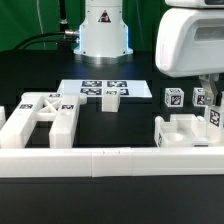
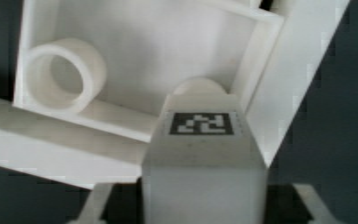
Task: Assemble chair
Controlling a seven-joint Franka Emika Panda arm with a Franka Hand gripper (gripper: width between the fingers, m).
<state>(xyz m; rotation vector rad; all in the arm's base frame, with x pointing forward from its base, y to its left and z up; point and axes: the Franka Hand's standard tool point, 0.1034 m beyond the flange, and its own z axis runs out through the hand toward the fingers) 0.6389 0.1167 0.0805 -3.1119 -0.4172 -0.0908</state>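
Note:
The chair lies in loose glossy white parts. In the wrist view a tagged square leg [image 2: 202, 150] stands between my gripper's [image 2: 202, 205] two fingers [image 2: 101, 205], with the jaws closed on it, so it is held. Just beyond the leg lies a walled tray with a round hole and a solid floor. In the exterior view my gripper [image 1: 212, 104] hangs low at the right over that leg [image 1: 215, 119] and tray [image 1: 183, 131]. The cross-braced frame [image 1: 40, 118] lies at the left.
Two small tagged cubes [image 1: 173, 98] [image 1: 201, 97] stand at the right behind the tray, and another [image 1: 112, 99] block stands just in front of the marker board [image 1: 90, 88] in the middle. A long low white rail [image 1: 110, 160] runs along the front. The robot base [image 1: 103, 30] stands behind.

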